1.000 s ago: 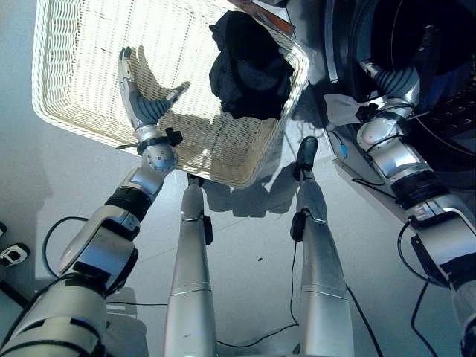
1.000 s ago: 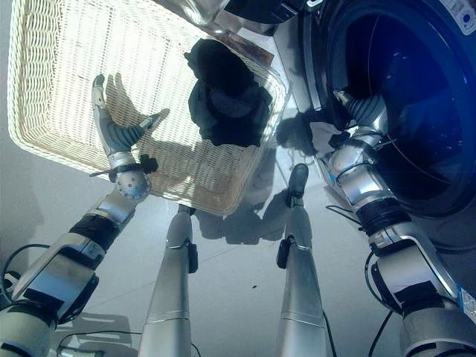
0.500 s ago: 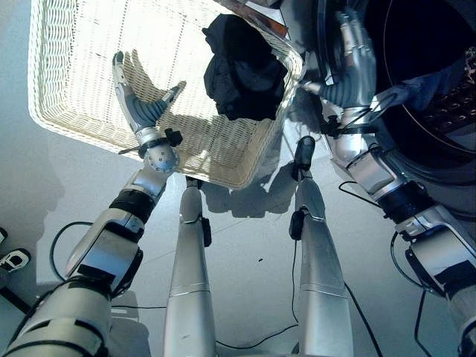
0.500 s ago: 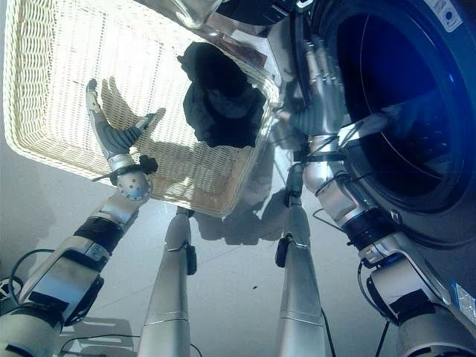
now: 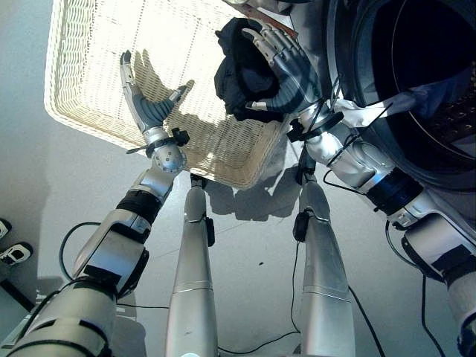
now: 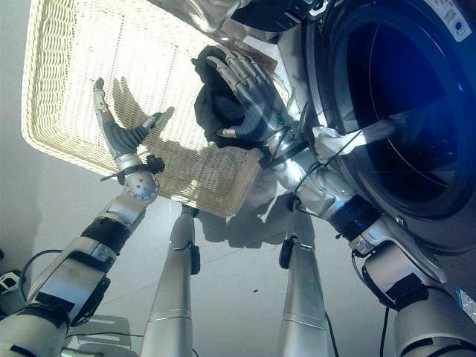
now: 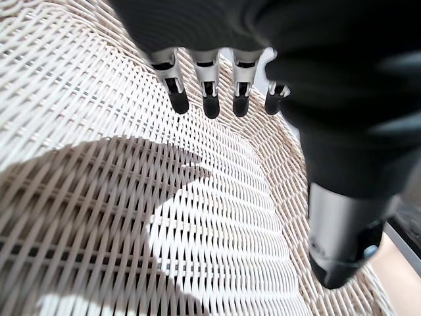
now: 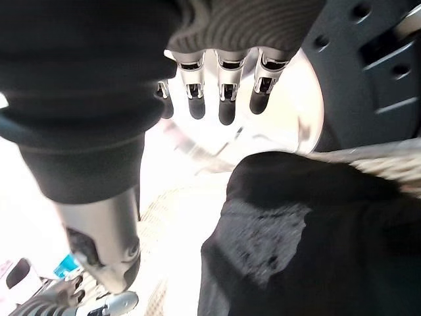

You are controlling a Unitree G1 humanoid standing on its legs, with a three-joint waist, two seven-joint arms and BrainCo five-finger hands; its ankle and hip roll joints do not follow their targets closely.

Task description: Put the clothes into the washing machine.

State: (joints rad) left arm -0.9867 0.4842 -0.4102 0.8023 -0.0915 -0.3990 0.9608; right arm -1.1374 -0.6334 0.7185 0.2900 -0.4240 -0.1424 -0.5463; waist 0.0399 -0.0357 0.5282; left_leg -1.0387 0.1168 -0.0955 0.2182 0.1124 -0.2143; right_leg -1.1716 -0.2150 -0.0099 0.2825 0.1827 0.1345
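The right hand (image 5: 286, 71) hovers, fingers spread, over the black garment (image 5: 242, 71) heaped in the wicker laundry basket (image 5: 97, 123) beside the washing machine drum (image 6: 401, 111). A shallow grab may snag the weave or drop cloth. The left hand (image 5: 145, 104) hangs over the basket floor, fingers relaxed.

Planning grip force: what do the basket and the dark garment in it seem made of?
Basket: pale woven wicker or rattan, matte; open crossing strands show close up. Garment: soft black fabric, likely knit, matte and crumpled into folds; exact fibre unclear.
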